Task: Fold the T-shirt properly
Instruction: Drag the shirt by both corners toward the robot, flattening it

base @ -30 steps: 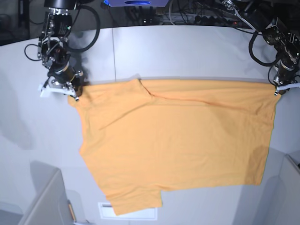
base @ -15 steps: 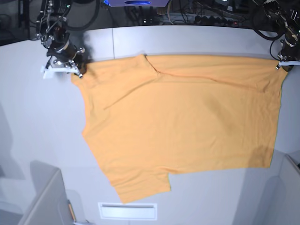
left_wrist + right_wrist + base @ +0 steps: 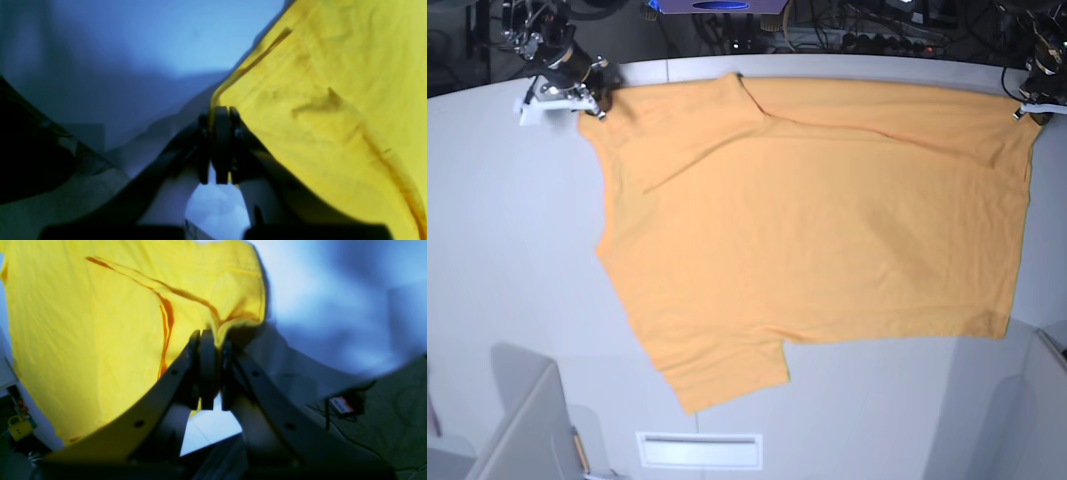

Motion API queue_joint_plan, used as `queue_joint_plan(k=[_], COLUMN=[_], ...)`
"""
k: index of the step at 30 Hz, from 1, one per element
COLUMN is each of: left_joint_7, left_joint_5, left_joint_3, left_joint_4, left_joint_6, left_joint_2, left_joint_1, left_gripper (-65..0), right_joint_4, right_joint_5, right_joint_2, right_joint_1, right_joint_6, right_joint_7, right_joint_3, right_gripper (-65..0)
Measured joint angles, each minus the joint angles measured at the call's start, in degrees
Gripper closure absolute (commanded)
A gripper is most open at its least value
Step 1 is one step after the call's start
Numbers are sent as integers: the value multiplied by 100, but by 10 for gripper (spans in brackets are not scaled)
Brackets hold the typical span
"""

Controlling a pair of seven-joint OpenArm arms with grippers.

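Note:
The light-orange T-shirt (image 3: 817,220) hangs spread wide over the white table (image 3: 507,240), plain side showing, with one short sleeve (image 3: 727,375) low at the front. My right gripper (image 3: 587,100) is shut on its far left corner, seen close in the right wrist view (image 3: 208,340) with yellow cloth (image 3: 100,323) pinched between the jaws. My left gripper (image 3: 1025,108) is shut on the far right corner, and the left wrist view (image 3: 220,111) shows the cloth (image 3: 333,100) edge clamped in the jaws.
Cables and dark equipment (image 3: 847,25) line the back edge of the table. A grey panel (image 3: 527,430) and a slot (image 3: 697,450) sit at the front left. Another grey edge (image 3: 1052,360) is at the front right.
Both grippers have moved toward the back of the table, dragging the stretched T-shirt with them. The whole shirt has shifted away from the front edge.

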Motion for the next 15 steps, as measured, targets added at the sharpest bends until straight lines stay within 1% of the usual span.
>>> queue_joint_plan(k=[7, 12, 15], left_joint_7=[-7, -33, -33], left_joint_5=[0, 7, 20], left_joint_3=[-2, -4, -4], left_joint_4=[0, 0, 0], left_joint_6=[2, 7, 7], left_joint_2=[2, 175, 164], left_joint_1=[267, 271, 267], left_gripper=[0, 0, 0], right_joint_4=[4, 4, 4], right_joint_5=[9, 4, 4], right_joint_2=[2, 2, 2], right_joint_1=[-221, -219, -227], right_joint_6=[0, 0, 0], right_joint_7=[4, 9, 17], right_joint_3=[0, 0, 0], right_gripper=[0, 0, 0])
